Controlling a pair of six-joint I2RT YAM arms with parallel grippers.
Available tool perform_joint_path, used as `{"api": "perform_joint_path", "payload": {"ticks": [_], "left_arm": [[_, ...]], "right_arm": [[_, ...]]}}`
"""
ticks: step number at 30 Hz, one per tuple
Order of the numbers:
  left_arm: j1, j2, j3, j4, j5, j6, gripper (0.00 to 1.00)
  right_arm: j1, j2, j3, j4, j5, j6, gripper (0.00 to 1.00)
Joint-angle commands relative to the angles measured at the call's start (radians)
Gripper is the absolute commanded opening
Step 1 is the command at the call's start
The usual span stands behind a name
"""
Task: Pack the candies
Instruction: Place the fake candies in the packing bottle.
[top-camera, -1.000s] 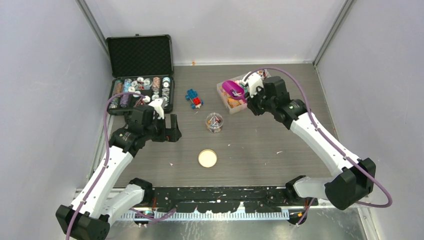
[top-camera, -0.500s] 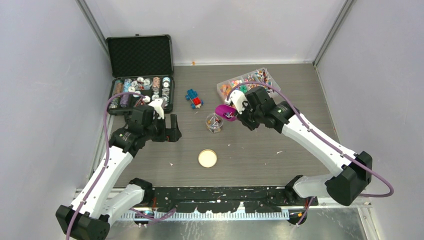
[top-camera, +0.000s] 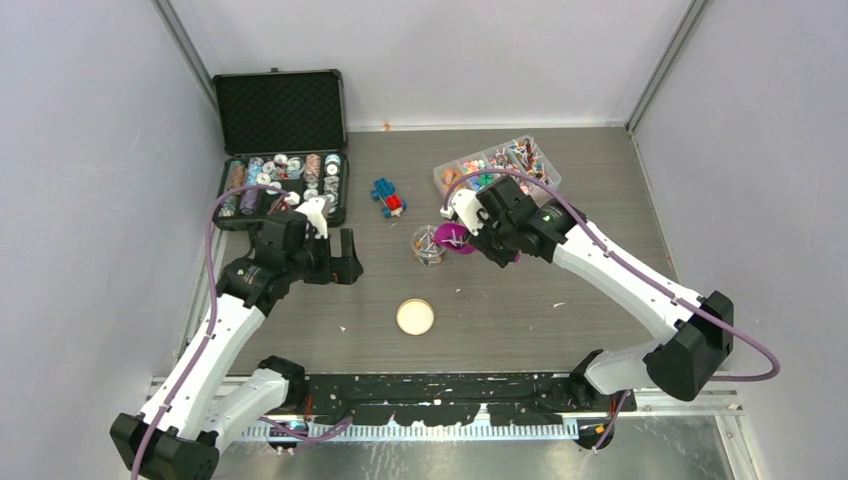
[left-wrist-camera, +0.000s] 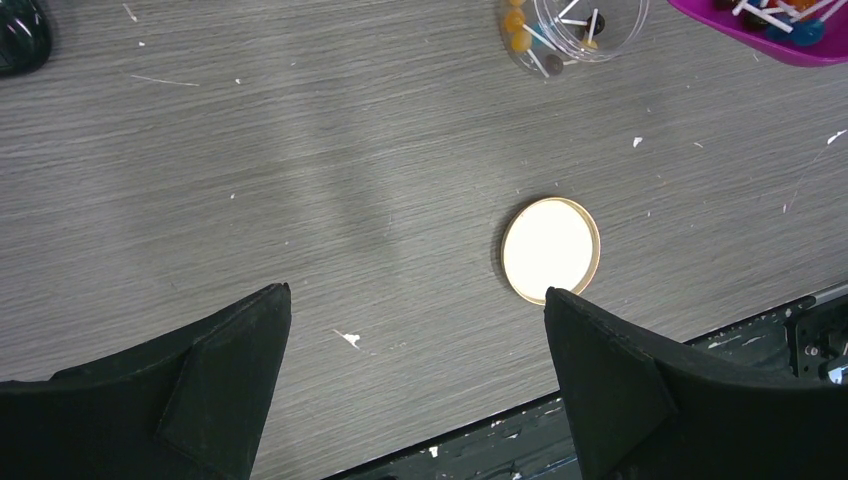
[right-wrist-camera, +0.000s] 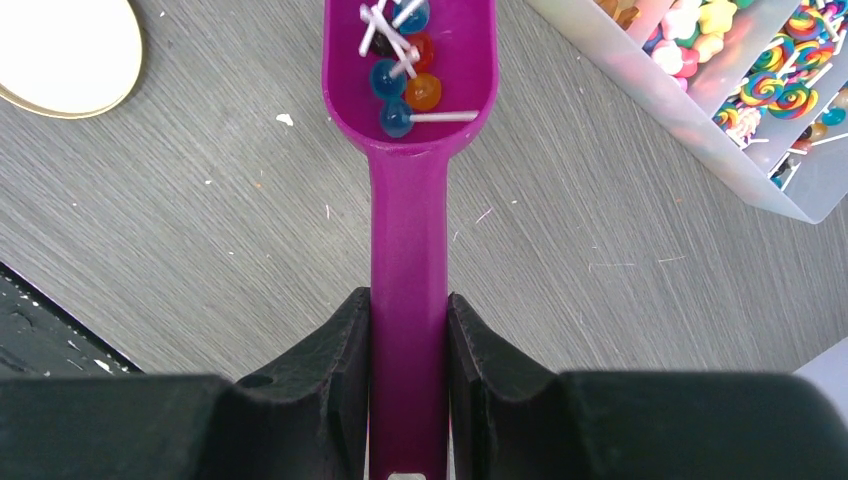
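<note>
My right gripper (right-wrist-camera: 408, 300) is shut on the handle of a purple scoop (right-wrist-camera: 410, 200). Its bowl carries several candies (right-wrist-camera: 402, 70), small blue, red and orange lollipops on white sticks. From above, the scoop (top-camera: 452, 237) hangs just right of a clear jar (top-camera: 428, 245) that holds a few lollipops, with the right gripper (top-camera: 482, 224) behind it. A clear divided tray (top-camera: 497, 163) at the back holds many more candies. My left gripper (left-wrist-camera: 415, 300) is open and empty over bare table, left of the jar (left-wrist-camera: 575, 30).
A round white lid (top-camera: 414, 317) lies flat near the front, also seen under the left wrist. A blue-and-red toy brick figure (top-camera: 388, 197) sits behind the jar. An open black case (top-camera: 281, 180) of poker chips stands at the back left.
The right arm has carried the loaded scoop from over the candy tray leftward and forward to beside the jar. The left arm has not moved.
</note>
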Motion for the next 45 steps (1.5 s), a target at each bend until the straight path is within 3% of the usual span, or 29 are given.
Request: {"api": "perform_joint_path", "payload": {"ticks": [1, 45], "left_arm": [[-0.005, -0.019, 0.011, 0.026, 0.004, 0.012, 1.00], [-0.010, -0.031, 0.011, 0.022, -0.010, 0.011, 1.00]], "right_arm": [[0.016, 0.019, 0.063, -0.007, 0.031, 0.005, 0.00], [0.080, 0.207, 0.287, -0.245, 0.165, 0.016, 0.01]]}}
